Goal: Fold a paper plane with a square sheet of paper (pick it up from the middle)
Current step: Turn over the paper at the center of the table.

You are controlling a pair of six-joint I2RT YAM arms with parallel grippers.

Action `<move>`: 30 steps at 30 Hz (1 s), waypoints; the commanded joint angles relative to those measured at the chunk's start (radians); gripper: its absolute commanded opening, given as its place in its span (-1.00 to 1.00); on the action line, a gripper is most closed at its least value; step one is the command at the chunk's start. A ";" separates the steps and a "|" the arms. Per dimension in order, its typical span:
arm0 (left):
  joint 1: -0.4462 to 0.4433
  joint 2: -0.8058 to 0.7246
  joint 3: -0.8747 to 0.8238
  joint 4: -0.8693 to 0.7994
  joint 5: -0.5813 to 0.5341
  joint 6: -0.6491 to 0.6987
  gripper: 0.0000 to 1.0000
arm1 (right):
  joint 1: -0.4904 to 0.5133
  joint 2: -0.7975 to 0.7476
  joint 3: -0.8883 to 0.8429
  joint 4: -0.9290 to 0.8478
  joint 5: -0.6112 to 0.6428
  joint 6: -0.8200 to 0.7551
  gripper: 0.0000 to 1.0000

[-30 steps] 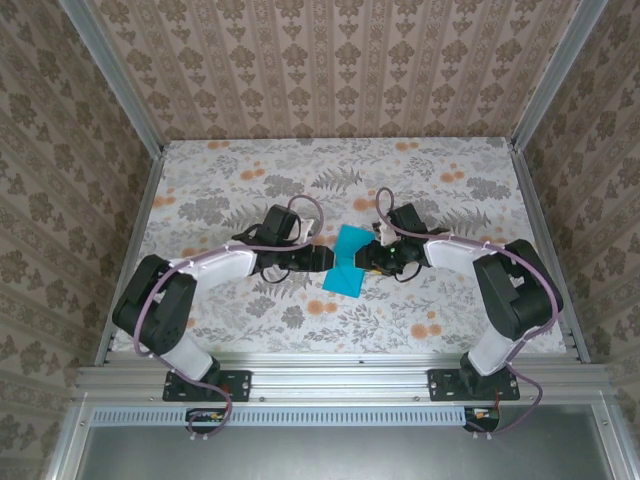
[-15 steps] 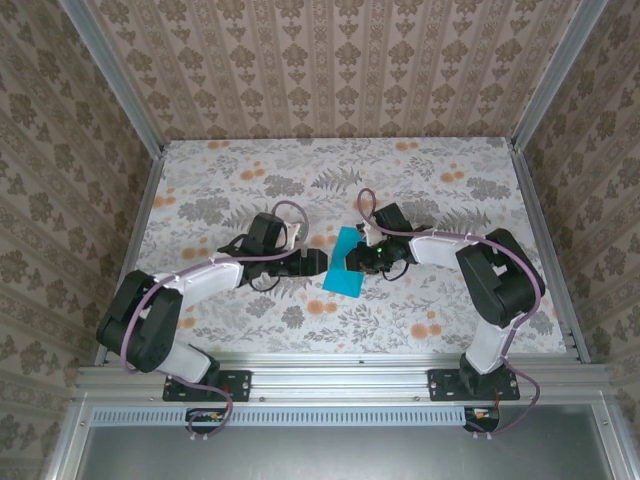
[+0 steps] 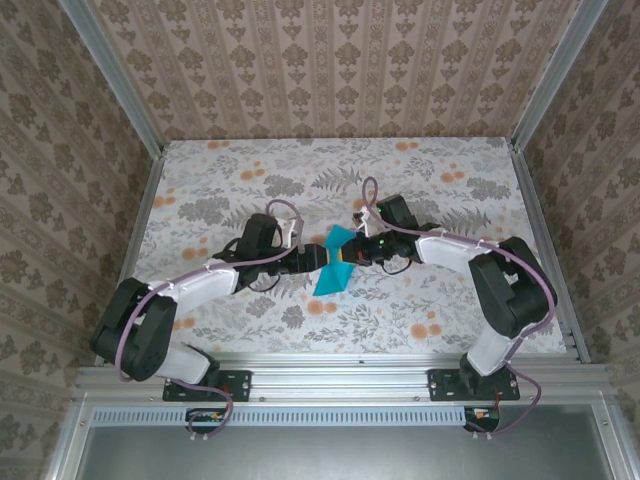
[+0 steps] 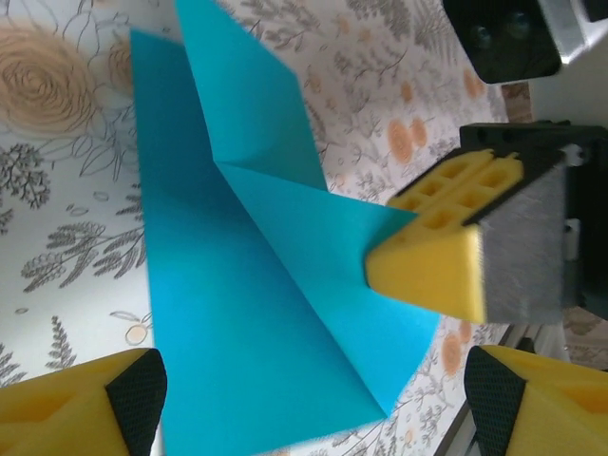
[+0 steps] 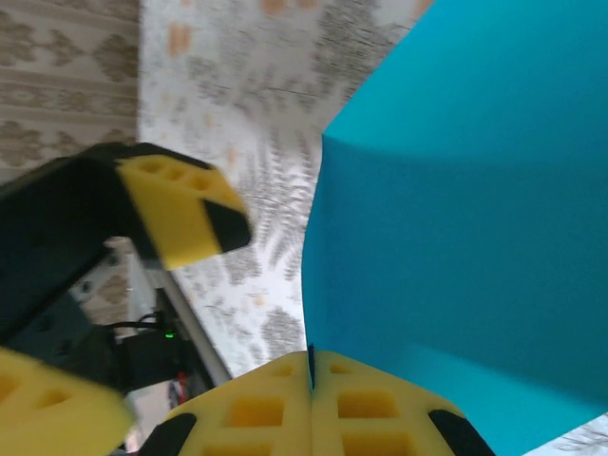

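The square sheet of paper (image 3: 331, 267) is teal-blue and creased into angular flaps. It is held up off the floral table, between the two arms. My right gripper (image 3: 352, 254) is shut on its right edge; in the right wrist view the paper (image 5: 475, 218) runs into the seam between the closed yellow fingers (image 5: 266, 408). The left wrist view shows those fingers (image 4: 432, 261) pinching the paper (image 4: 247, 285) at a corner of a folded flap. My left gripper (image 3: 312, 259) stands open at the paper's left side, its jaws wide on either side of the sheet (image 4: 313, 394) without touching it.
The floral table cloth (image 3: 450, 200) stretches all around the paper. Aluminium rails (image 3: 340, 380) run along the near edge and up both sides. Patterned walls (image 3: 330, 70) close the back and sides.
The right gripper has closed on the paper's right edge. The left gripper has opened and let go. Both arms shifted slightly to the left, and the paper now stands more folded and tilted.
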 commanded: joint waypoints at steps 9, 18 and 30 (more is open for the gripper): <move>0.009 -0.053 -0.056 0.270 0.001 -0.202 0.66 | -0.008 -0.071 -0.023 0.203 -0.161 0.159 -0.88; 0.043 -0.053 -0.087 0.388 -0.046 -0.331 0.50 | -0.008 -0.092 -0.039 0.287 -0.188 0.219 -0.88; 0.038 -0.011 -0.054 0.484 0.059 -0.408 0.25 | -0.009 -0.087 -0.062 0.392 -0.204 0.289 -0.89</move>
